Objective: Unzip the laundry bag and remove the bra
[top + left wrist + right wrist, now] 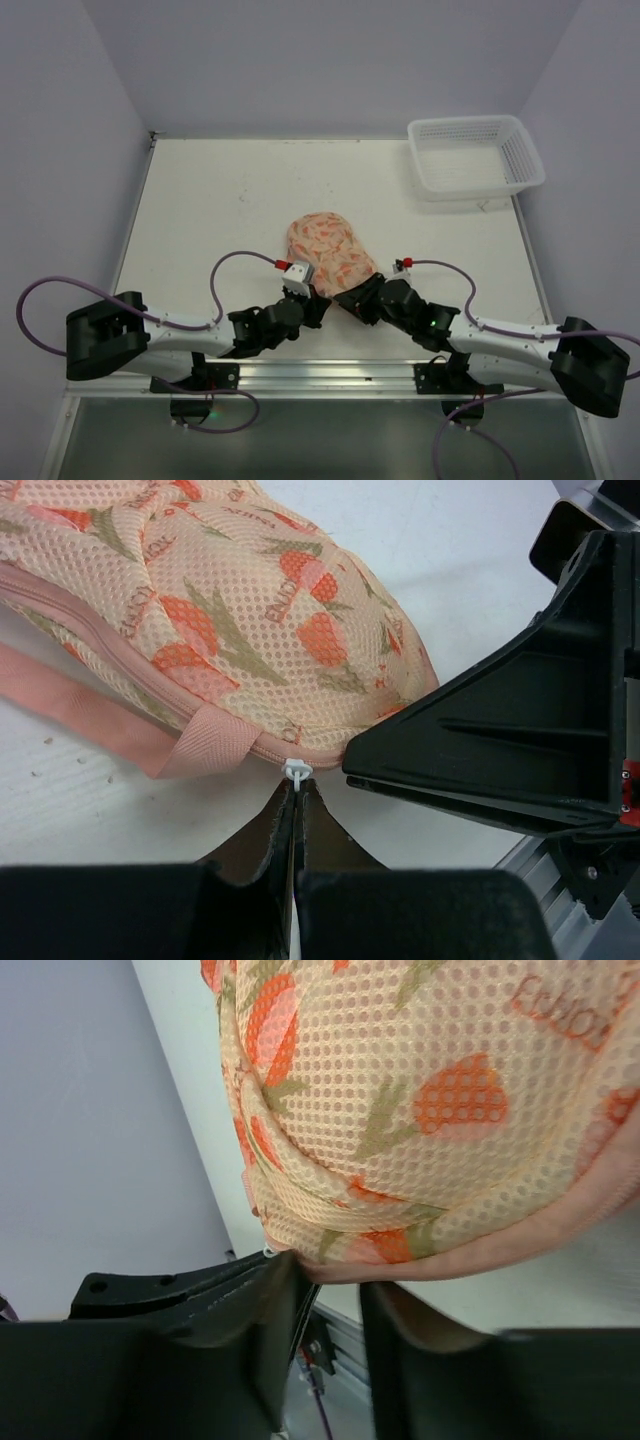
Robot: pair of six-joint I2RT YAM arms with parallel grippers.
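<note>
1. First, place the laundry bag [328,248]: it lies dome-up on the table [200,220], close to the near edge and between your two grippers. Its pink zip trim [60,595] looks closed along all that shows. The bra shows in no view; I judge it is inside.
2. Check the zip pull [297,770]: the small white tab sits at the bag's near edge, just beside a pink webbing loop [215,745]. The left gripper [296,798] has its jaws pressed together on it, right at the fingertips. That hold looks shallow, so pull along the line of the zip rather than up and away, or the tab may slip out.
3. Set the anchor before you pull. The right gripper [335,1280] has its jaws apart with a gap, and the pink hem lies between the tips; no pinch shows. Close on the trim only, near the pull, so the fabric cannot bunch ahead of the slider.
4. Draw the left gripper slowly round the curve of the dome, with the right one steady. Soft mesh will likely follow the pull if nothing holds it.
5. Mind the crowding: both grippers sit very near each other at that edge. The white lattice basket [470,122] stands well apart at the far right corner and plays no part.
</note>
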